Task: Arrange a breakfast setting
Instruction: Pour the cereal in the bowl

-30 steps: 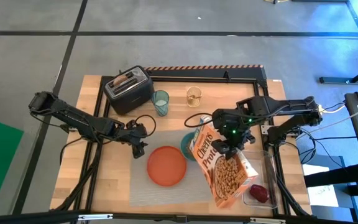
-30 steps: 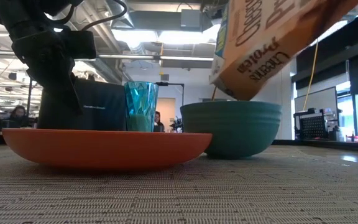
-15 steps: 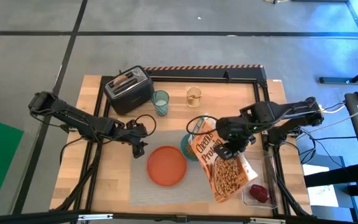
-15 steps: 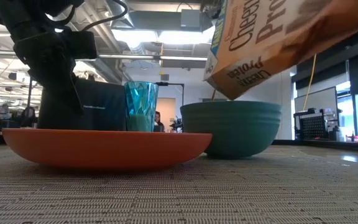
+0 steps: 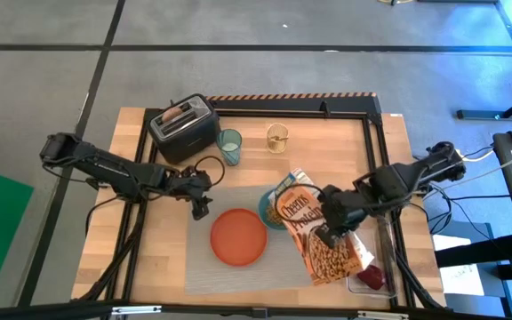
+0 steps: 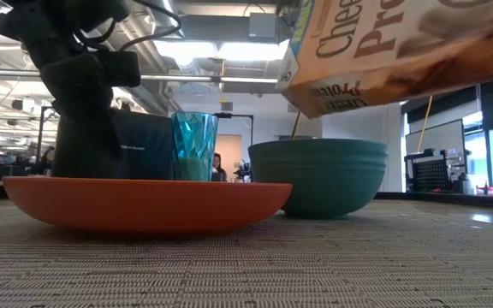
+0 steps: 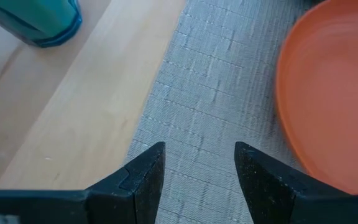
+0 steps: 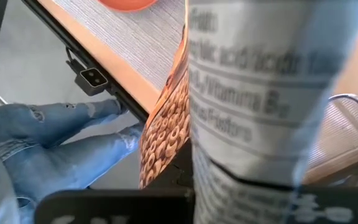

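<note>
Your right pincer (image 5: pixel 330 233), clamped on the cereal box (image 5: pixel 320 238), holds its long axis slanting down toward the teal bowl (image 6: pixel 319 174) beside the orange plate (image 5: pixel 238 236); left pincer (image 7: pixel 199 171) apart.

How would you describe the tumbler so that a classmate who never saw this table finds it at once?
Find the black toaster at the table's far left. The tumbler stands upright on bare wood beside it, off the grey placemat. Unlike the small yellowish glass nearby, it is teal and faceted.
</note>
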You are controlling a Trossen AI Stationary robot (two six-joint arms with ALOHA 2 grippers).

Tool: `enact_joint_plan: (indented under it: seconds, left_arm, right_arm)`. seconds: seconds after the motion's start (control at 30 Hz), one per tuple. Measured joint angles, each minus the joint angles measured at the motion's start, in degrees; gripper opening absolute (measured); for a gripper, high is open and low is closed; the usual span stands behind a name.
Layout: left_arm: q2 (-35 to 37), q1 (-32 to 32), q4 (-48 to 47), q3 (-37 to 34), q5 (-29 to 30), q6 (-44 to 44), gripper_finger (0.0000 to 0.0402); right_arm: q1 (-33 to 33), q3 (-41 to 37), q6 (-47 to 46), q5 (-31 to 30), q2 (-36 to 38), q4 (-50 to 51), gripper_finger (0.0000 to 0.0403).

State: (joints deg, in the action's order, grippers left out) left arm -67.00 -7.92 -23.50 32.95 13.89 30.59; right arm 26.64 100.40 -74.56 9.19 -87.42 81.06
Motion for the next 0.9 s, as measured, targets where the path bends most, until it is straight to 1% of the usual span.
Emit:
enact_joint_plan:
  seconds: [0.13,0.3,0.4,0.5,0.7,0.8,0.9]
  left_arm:
    - [0.00,2.01,0.01,0.00,-1.55,-1.16,0.0188]
    - [0.00,3.76,0.02,0.00,-5.12,-1.16,0.0188]
    - [0.01,4.15,0.04,0.00,-6.99,-1.14,0.0188]
    - [0.02,4.17,0.04,0.00,-8.90,-0.68,0.0188]
    - [1.54,4.17,0.68,0.13,-9.74,2.43,0.0188]
    - [2.55,4.17,0.31,1.26,-9.05,3.38,0.0188]
    - [3.42,4.17,0.41,4.40,-8.75,3.43,0.0188]
  right_arm:
    - [2.93,0.00,-0.37,-4.77,0.00,-0.58,0.0000]
    - [6.95,0.00,-1.43,-14.24,0.84,-1.81,0.0000]
    - [9.35,0.00,-2.08,-22.30,1.88,-1.69,0.0000]
    - [11.80,0.00,-2.36,-31.67,2.92,-1.75,0.0000]
    - [15.41,0.07,-1.49,-49.96,4.09,-1.55,0.0000]
    - [15.56,0.07,1.97,-57.44,4.09,-1.34,0.0000]
    - [15.49,0.08,7.57,-66.86,4.07,-1.62,0.0000]
